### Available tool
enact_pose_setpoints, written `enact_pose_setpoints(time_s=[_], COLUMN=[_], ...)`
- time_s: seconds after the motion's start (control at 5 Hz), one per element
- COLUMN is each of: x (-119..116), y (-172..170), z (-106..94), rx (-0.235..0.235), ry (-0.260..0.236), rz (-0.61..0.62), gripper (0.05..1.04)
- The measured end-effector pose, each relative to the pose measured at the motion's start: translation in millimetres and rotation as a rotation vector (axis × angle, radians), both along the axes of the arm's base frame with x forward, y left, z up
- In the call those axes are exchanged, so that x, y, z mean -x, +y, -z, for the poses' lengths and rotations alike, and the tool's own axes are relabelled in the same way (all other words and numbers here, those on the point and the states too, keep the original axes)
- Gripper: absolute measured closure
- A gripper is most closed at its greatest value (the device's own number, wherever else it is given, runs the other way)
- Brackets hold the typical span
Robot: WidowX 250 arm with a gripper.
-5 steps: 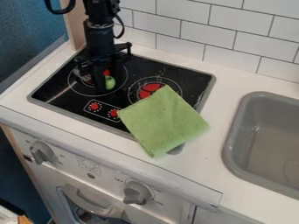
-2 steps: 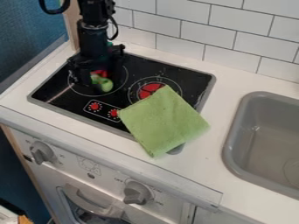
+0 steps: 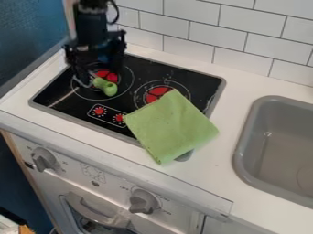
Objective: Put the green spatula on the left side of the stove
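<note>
Right below the gripper [image 3: 99, 78], there's the green spatula [image 3: 109, 88], down on the left burner [image 3: 106, 76] of the stove [image 3: 75, 109]! The gripper is spread wide, grasping nothing, one finger across the spatula's far end, so the shape there can't be made out, nor whether the two touch. The arm [image 3: 92, 25] above is sliced off by the top edge. Over to the gripper's right, a green cloth [image 3: 171, 127] covers part of the stove and hangs over onto the desk [image 3: 211, 176], hiding some of the right burner [image 3: 158, 93]; a grey rounded bit [image 3: 185, 156] pokes out beneath it, and what that is, I can't say. Farther right, the sink [image 3: 245, 137] is cut by the frame. Well below and left of the gripper, something white and orange-brown [image 3: 15, 226] is cropped in the corner, too little to name.

And the count: one spatula, one cloth, one sink, two burners, two red dials [image 3: 99, 111] nearer the front than the gripper, two grey knobs [image 3: 143, 201] farther forward, and one oven handle [image 3: 94, 212] below them!
</note>
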State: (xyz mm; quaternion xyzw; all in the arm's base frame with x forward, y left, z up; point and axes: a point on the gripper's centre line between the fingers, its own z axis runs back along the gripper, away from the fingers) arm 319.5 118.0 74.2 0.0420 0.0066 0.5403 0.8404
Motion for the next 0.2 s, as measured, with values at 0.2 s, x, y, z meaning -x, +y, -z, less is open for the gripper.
enact_pose_setpoints(time_s=[0.2], x=[2.2], y=[-4.3], z=[-22.2], rx=[0.000], ry=[-0.047], rz=[-0.005], gripper=[0.082])
